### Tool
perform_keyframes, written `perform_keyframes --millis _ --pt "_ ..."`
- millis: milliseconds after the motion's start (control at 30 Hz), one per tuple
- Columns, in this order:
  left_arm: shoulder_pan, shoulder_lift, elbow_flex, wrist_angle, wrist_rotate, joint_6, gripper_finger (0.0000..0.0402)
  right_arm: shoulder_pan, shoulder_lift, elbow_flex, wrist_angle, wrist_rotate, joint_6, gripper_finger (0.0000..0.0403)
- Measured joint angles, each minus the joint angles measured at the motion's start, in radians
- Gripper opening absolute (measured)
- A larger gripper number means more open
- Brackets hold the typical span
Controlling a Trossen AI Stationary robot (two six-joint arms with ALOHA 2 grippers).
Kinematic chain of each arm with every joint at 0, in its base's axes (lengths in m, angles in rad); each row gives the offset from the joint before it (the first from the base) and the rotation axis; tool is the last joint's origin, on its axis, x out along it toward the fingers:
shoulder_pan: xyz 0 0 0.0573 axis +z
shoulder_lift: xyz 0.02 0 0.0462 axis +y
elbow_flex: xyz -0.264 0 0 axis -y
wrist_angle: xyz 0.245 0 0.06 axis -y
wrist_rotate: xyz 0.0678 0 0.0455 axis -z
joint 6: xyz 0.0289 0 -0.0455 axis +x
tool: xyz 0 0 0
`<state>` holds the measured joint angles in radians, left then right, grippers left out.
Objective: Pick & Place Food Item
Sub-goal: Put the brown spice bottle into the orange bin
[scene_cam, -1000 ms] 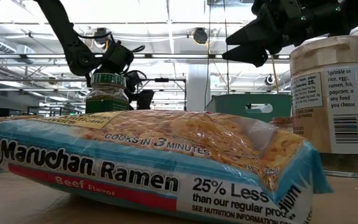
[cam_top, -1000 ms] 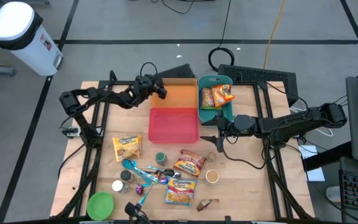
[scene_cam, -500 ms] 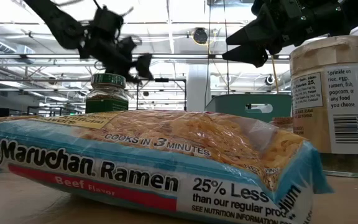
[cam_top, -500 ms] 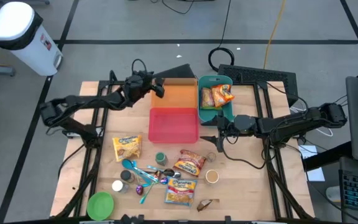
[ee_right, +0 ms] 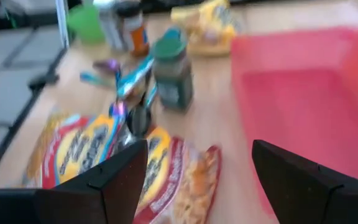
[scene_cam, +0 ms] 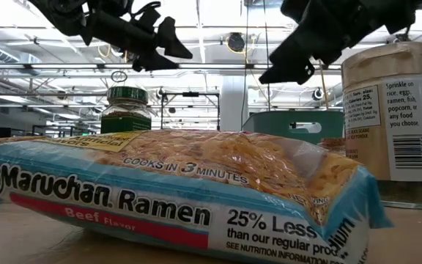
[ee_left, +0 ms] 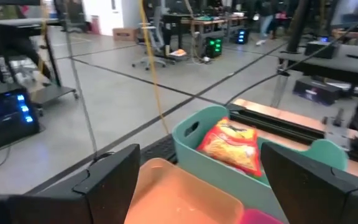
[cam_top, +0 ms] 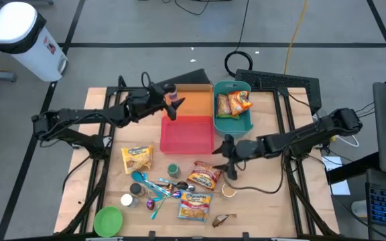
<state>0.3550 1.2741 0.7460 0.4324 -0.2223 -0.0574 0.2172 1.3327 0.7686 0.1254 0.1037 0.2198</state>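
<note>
Ramen packs lie flat on the near half of the table: one red-edged pack (cam_top: pixel 205 175) (ee_right: pixel 166 180), one pack (cam_top: pixel 194 206) (scene_cam: pixel 167 191) nearer the front, one yellow pack (cam_top: pixel 137 158) at the left. More packs sit in the teal bin (cam_top: pixel 246 124) (ee_left: pixel 191 127). My right gripper (cam_top: pixel 225 152) (ee_right: pixel 201 186) hangs open above the table by the red tray's near right corner, tilted down toward the red-edged pack, holding nothing. My left gripper (cam_top: pixel 174 104) (ee_left: pixel 207 186) (scene_cam: pixel 168 45) stands open and level, high over the orange tray's (cam_top: pixel 194 100) left edge, empty.
A red tray (cam_top: pixel 187 134) (ee_right: pixel 303 93) lies mid-table. A green-lidded jar (cam_top: pixel 173 171) (ee_right: pixel 173 71), spoons (cam_top: pixel 154 187), a seasoning jar (cam_top: pixel 228 190) (scene_cam: pixel 390 117), small jars (cam_top: pixel 133 194) and a green bowl (cam_top: pixel 108 219) crowd the near part. A white bin (cam_top: pixel 22 37) stands off-table.
My left gripper has risen well above the orange tray and tipped up to level, its arm swinging back toward the table's left. My right gripper has moved toward the near edge and the ramen packs, tipping downward. Neither has changed its opening; nothing on the table has moved.
</note>
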Motion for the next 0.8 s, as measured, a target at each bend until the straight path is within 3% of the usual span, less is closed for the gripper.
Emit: perform_keyframes --millis 333,800 --pt "-0.04 0.0 0.0 -0.021 0.013 -0.008 0.0336 0.049 0.204 0.079 -0.128 0.039 0.021 0.0271" --pt "-0.094 0.0 0.0 -0.019 0.013 -0.036 0.0335 0.079 0.23 0.08 -0.124 0.054 0.02 0.0201"
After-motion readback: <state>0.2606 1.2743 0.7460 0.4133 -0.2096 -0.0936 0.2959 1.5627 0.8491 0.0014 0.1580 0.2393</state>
